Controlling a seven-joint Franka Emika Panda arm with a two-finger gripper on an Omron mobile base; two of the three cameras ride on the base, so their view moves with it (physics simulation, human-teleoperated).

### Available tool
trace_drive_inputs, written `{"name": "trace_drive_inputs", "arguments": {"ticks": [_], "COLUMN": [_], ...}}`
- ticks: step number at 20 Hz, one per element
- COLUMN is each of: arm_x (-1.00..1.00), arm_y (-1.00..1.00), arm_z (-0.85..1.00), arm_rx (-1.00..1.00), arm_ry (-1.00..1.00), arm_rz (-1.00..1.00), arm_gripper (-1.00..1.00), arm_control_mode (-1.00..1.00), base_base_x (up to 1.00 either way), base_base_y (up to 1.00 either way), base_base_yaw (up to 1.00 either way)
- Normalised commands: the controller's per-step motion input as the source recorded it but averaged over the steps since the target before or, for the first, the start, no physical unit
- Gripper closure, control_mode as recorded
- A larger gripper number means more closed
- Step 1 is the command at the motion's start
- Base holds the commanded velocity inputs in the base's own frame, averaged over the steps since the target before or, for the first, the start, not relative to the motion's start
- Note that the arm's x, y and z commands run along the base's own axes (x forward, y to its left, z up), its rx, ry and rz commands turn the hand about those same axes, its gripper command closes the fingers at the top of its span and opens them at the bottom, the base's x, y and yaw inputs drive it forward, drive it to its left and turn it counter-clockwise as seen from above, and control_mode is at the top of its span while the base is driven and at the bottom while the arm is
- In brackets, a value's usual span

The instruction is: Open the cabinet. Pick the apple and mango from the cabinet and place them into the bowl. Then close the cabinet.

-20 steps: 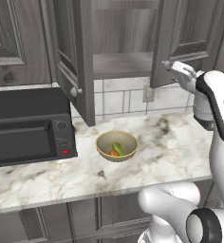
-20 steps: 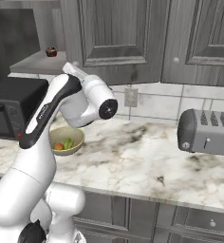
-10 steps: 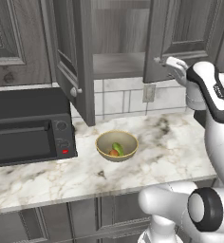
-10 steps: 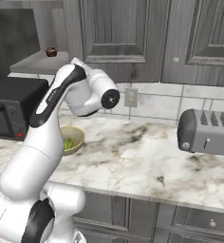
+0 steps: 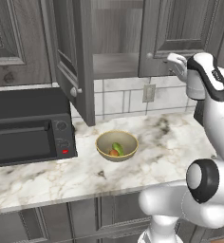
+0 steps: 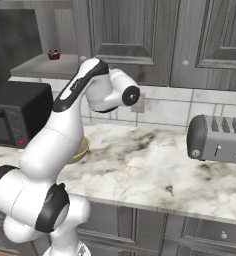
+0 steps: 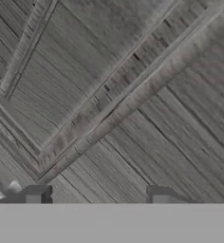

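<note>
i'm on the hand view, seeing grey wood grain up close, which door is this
Observer: The cabinet's right door. The hand is at its lower edge, beside the knob.
Operator: other door open or shut
Observer: Open. The left door stands swung out over the counter.
Operator: fruit in the bowl yet
Observer: Yes, the bowl holds both the mango and the apple.
</note>
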Motion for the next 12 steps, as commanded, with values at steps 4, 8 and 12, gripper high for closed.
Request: {"name": "trace_drive_inputs", "arguments": {"ticks": [4, 8, 12], "arm_x": [0.65, 0.37, -0.04], "arm_y": [-0.07, 0.0, 0.0], "arm_z": [0.0, 0.0, 0.05], "arm_rx": [-0.04, -0.07, -0.11], "arm_ry": [0.05, 0.0, 0.0], "arm_rz": [0.0, 0.0, 0.0], "arm_gripper": [-1.0, -1.0, -1.0], "arm_control_mode": [-1.0, -1.0, -1.0], "base_base_x": [0.0, 0.0, 0.0], "base_base_y": [0.0, 0.0, 0.0], "base_base_yaw": [0.0, 0.0, 0.0]}}
